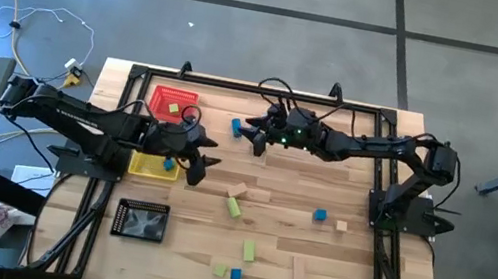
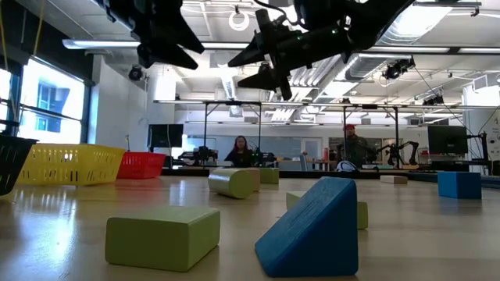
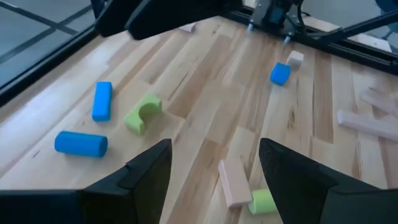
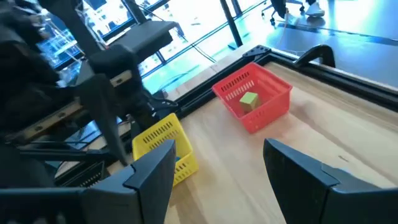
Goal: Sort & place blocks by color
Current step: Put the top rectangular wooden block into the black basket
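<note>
Black tray (image 1: 141, 220): left front of the table (image 1: 269, 265).
Yellow tray (image 1: 152, 165): holds one blue block (image 1: 169, 164).
Red tray (image 1: 174, 103): far left; holds one green block (image 4: 249, 99).
Left gripper (image 1: 201, 167): above the table beside the yellow tray; jaws wide, empty.
Right gripper (image 1: 252, 136): extended over the far centre, near a blue block (image 1: 236, 127); jaws wide, empty.
Loose blocks: blue, green and tan pieces scattered across the centre and right front, including a blue cube (image 1: 320, 214).

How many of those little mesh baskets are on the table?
3, all on the left side: red tray farthest back, yellow tray in the middle, black tray nearest.
</note>
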Robot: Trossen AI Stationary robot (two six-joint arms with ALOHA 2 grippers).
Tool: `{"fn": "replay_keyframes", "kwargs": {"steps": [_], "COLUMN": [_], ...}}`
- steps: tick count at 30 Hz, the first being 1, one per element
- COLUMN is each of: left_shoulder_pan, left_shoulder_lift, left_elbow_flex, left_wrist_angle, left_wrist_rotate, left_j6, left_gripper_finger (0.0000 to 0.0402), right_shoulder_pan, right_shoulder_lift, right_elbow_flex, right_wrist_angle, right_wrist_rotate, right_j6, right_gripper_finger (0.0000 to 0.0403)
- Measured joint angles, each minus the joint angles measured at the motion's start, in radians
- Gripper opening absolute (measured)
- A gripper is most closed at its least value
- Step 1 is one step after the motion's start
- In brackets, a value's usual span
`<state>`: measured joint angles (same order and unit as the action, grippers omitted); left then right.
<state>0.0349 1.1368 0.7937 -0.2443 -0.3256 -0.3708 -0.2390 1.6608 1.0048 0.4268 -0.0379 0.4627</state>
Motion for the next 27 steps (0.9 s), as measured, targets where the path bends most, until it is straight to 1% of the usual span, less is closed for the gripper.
{"fn": "replay_keyframes", "kwargs": {"steps": [4, 11, 19, 24, 27], "left_shoulder_pan": [0.005, 0.005, 0.003, -0.009, -0.018], "left_shoulder_lift": [0.054, 0.205, 0.354, 0.426, 0.462], "left_elbow_flex": [0.037, 0.102, 0.145, 0.162, 0.165], "left_wrist_angle": [0.002, -0.028, -0.012, -0.01, 0.022], "left_wrist_rotate": [0.0, 0.0, 0.0, 0.001, 0.004], "left_j6": [0.002, 0.01, 0.002, -0.022, -0.043], "left_gripper_finger": [0.0229, 0.0229, 0.0229, 0.0229, 0.0229], "right_shoulder_pan": [-0.025, -0.049, -0.051, -0.051, -0.051], "right_shoulder_lift": [0.0, 0.0, 0.0, 0.0, 0.0], "right_elbow_flex": [0.025, 0.079, 0.095, 0.095, 0.095], "right_wrist_angle": [-0.01, -0.098, -0.167, -0.184, -0.192], "right_wrist_rotate": [0.0, 0.004, 0.012, 0.012, 0.012], "right_j6": [-0.043, -0.102, -0.109, -0.106, -0.106], "right_gripper_finger": [0.0229, 0.0229, 0.0229, 0.0229, 0.0229]}}
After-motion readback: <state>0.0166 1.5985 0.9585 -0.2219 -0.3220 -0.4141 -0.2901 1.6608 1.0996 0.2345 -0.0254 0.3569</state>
